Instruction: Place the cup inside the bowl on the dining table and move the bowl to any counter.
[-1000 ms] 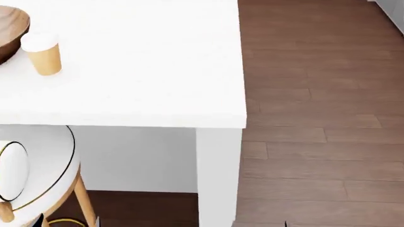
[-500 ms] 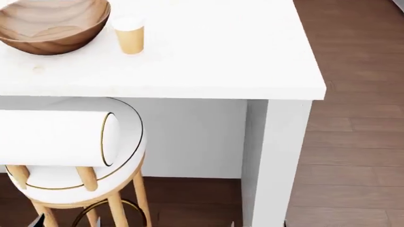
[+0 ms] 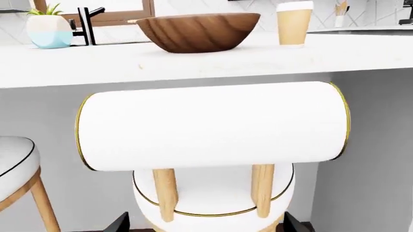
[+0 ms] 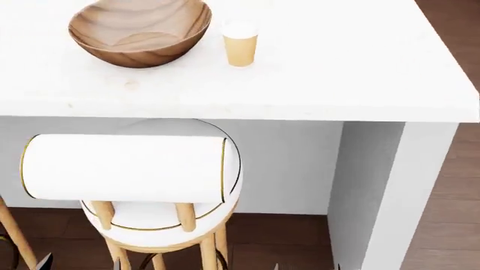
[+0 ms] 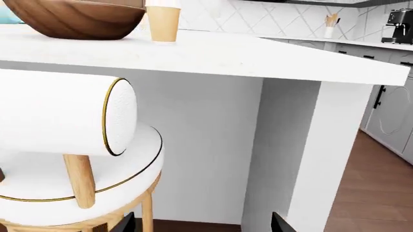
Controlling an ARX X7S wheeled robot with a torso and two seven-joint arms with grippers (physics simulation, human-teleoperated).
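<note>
The brown wooden bowl (image 4: 139,31) stands on the white dining table (image 4: 322,73), with nothing in it. The tan cup (image 4: 241,44) with a white lid stands upright just to the right of the bowl, a small gap between them. Both show from just above table height as the bowl (image 3: 199,31) (image 5: 74,19) and the cup (image 3: 294,23) (image 5: 162,21). My left gripper (image 3: 205,224) is open, in front of a stool. My right gripper (image 5: 201,223) is open too, beside the table leg. Neither holds anything, and both are in front of the table.
A white cushioned stool (image 4: 123,169) with wooden legs is tucked under the table's near edge. A second stool (image 3: 13,159) stands to its left. The table's white leg (image 4: 383,191) is at the right. A potted plant (image 3: 48,30) and black tap (image 3: 87,24) are behind. A counter (image 5: 361,42) with cabinets lies beyond.
The head view has swung left: table, bowl and cup have slid rightwards in it. The bowl now shows whole, and the stool has come fully into view below the table edge.
</note>
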